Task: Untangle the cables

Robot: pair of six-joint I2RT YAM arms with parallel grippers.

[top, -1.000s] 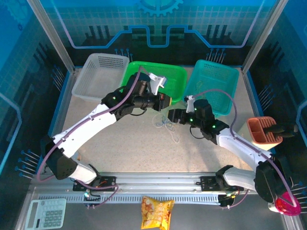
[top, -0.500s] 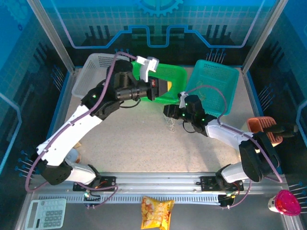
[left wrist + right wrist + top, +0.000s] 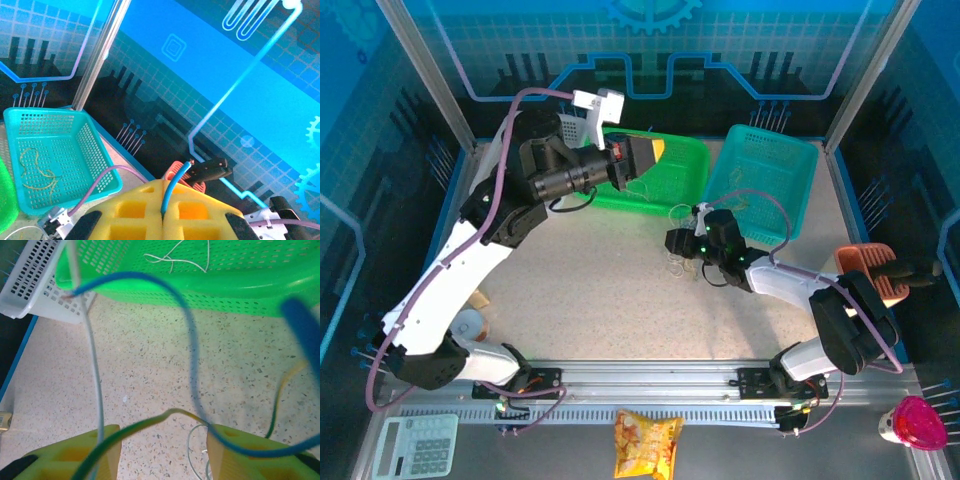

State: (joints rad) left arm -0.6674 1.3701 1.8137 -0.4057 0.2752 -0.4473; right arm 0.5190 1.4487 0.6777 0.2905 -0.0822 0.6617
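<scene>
White basket (image 3: 30, 280), far left: nothing seen in the part that shows.

Left pincer (image 3: 642, 158): clamped shut on a blue strand (image 3: 176, 177), whose end pokes up between the yellow pads. A second ago it hung lower, over the near edge of the green basket. It has since swung up and back and now hangs above the green basket (image 3: 685, 160). One white wire (image 3: 175, 260) already lies in that basket.

Cables (image 3: 680, 262): a small clump on the worktop (image 3: 600, 290), in front of the green basket, nudged slightly right of where it lay a second ago.

Right pincer (image 3: 672, 241): low, just beside the clump. Its jaws stand apart but narrower than a second ago. In its wrist view blue, grey-white and yellow-green strands cross the gap, none visibly pinched.

Teal basket (image 3: 790, 165): a yellowish wire (image 3: 37, 170) on its floor.

Reading: the lift is drawing the blue strand out of the tangle. Its loop past the right pincer suggests it is not yet free. The right pincer looks set to pin the remainder.
</scene>
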